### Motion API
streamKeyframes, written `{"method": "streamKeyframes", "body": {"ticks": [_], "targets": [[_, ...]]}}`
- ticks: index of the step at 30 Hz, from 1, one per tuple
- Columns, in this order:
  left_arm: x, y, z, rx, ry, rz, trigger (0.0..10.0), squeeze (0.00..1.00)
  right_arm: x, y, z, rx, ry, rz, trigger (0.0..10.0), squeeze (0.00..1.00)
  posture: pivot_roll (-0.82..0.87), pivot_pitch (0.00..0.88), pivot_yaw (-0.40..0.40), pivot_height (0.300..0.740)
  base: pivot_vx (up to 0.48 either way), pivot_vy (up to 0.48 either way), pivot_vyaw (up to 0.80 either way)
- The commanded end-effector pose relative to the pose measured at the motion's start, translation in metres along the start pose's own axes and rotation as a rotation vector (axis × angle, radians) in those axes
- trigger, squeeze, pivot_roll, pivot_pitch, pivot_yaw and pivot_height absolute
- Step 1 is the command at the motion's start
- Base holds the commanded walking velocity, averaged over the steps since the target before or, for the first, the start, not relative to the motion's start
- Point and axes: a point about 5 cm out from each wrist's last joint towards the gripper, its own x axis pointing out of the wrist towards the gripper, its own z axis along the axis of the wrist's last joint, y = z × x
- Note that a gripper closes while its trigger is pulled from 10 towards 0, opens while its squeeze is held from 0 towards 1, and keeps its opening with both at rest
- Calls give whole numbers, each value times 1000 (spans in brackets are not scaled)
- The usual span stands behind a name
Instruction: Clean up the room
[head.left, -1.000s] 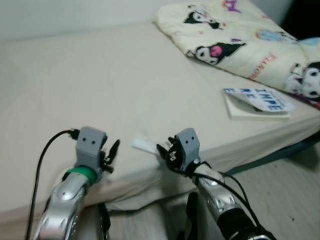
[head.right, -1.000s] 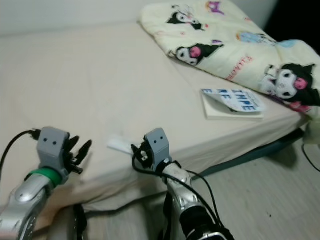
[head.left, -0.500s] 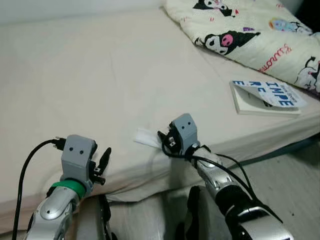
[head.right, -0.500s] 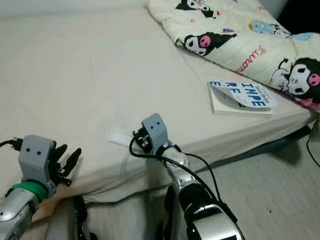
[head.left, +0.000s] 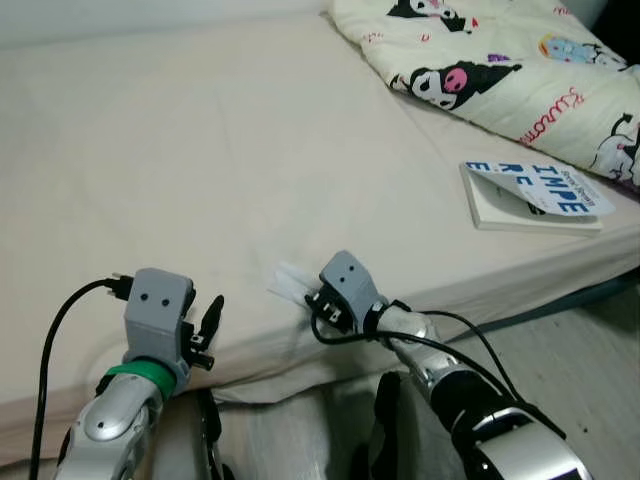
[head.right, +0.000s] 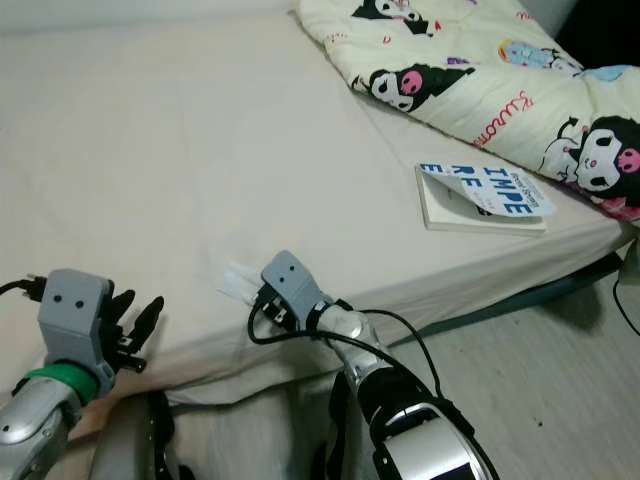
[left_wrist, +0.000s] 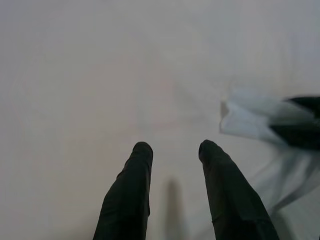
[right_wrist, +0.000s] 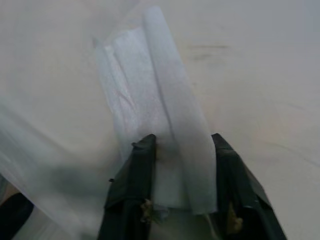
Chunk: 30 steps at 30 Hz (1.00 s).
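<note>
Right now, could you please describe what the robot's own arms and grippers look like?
Both arms are silver. The left gripper and right gripper each have black fingers on a grey boxy housing. A green band rings the left wrist, and black cables trail from both.

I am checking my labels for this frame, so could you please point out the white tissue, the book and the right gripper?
white tissue (right_wrist: 150, 115): right wrist view, on the folded middle of the sheet.
book (head.right: 480, 195): right eye view, on its blue-lettered cover.
right gripper (right_wrist: 182, 150): right wrist view, midway between the fingertips that straddle the tissue.
</note>
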Motion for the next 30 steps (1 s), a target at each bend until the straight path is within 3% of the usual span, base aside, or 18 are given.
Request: {"method": "streamKeyframes", "body": {"ticks": [1, 14, 18, 20, 26, 27, 28, 29, 30], "targets": [[-1, -1, -9, -8, 44, 0, 10000, 0, -11, 11, -41, 77, 168, 14, 0, 0, 108, 352, 24, 535, 0, 0, 0], [18, -12, -8, -31, 19, -15, 10000, 0, -13, -11, -15, 174, -29, -39, 0, 0, 66, 277, 11, 535, 0, 0, 0], [28, -20, -2, -38, -23, -35, 10000, 0, -17, -27, 11, 202, -229, -108, 0, 0, 33, 212, 7, 535, 0, 0, 0], [30, -22, -1, -37, -31, -39, 10000, 0, -19, -31, 16, 206, -266, -130, 0, 0, 33, 212, 7, 535, 0, 0, 0], [43, -33, 7, -33, -83, -79, 10000, 0, -44, -46, 46, 231, -519, -315, 0, 0, -26, 153, 11, 535, 0, 0, 0], [44, -36, 9, -33, -95, -89, 10000, 0, -51, -49, 50, 246, -560, -369, 6314, 0, -30, 149, 12, 535, 0, 0, 0], [44, -36, 9, -33, -95, -89, 10000, 0, -51, -49, 50, 246, -560, -369, 6314, 0, -30, 149, 12, 535, 0, 0, 0], [46, -39, 11, -29, -108, -103, 10000, 0, -57, -49, 50, 264, -579, -427, 10000, 0, -43, 133, 18, 535, 0, 0, 0], [47, -42, 12, -25, -120, -116, 10000, 0, -62, -47, 48, 277, -584, -468, 10000, 0, -51, 124, 22, 535, 0, 0, 0]]}}
